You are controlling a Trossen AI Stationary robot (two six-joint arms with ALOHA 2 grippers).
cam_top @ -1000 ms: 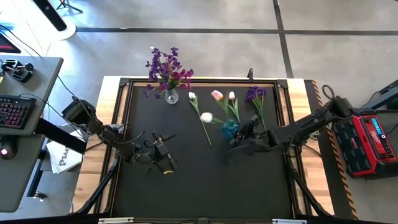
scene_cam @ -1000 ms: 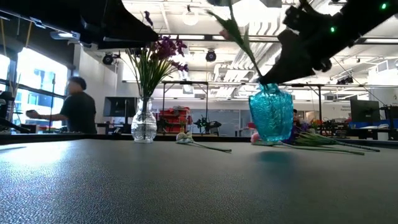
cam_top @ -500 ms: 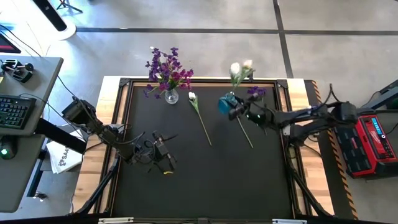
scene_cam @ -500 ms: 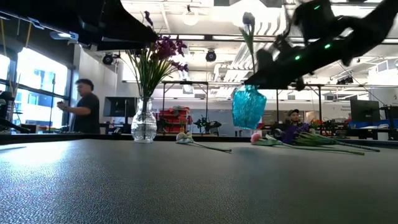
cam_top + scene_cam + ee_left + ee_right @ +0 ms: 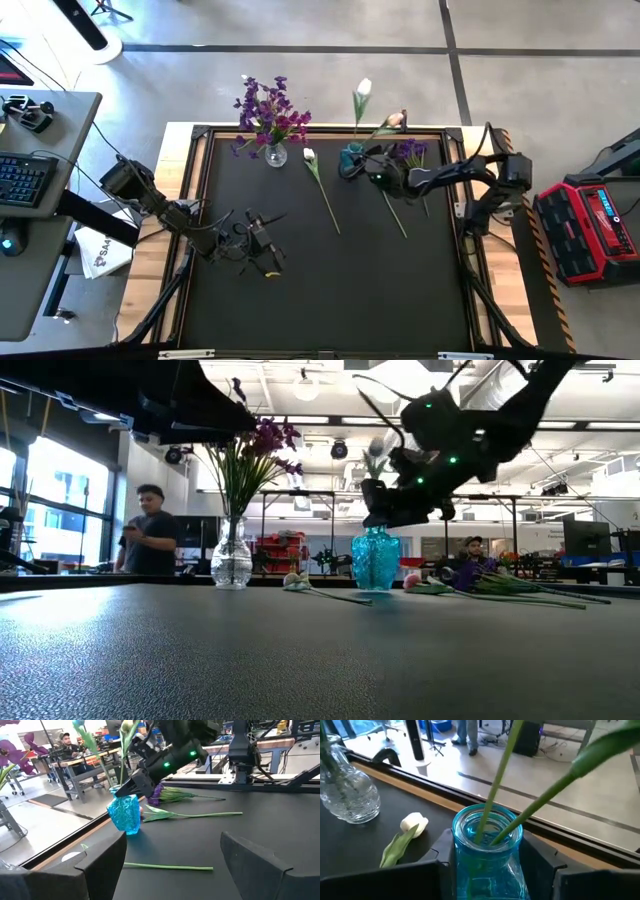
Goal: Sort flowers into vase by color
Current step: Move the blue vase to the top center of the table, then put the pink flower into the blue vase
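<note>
Right gripper (image 5: 362, 166) clamped on textured blue glass vase (image 5: 375, 559) upper centre of frame, left gripper (image 5: 268, 243) agape, empty, lower left

Dark jointed arms (image 5: 470, 172), black cables, seemingly green lights

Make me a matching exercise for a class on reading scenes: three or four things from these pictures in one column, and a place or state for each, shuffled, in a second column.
Things:
1. blue vase
2. clear vase
3. white tulip
4. left hand

Places or states:
A. lying flat on the black table
B. open, holding nothing
C. holds purple flowers
D. gripped at the neck by the right hand, with tulip stems inside

Pairs: 1-D, 2-C, 3-A, 4-B
</note>
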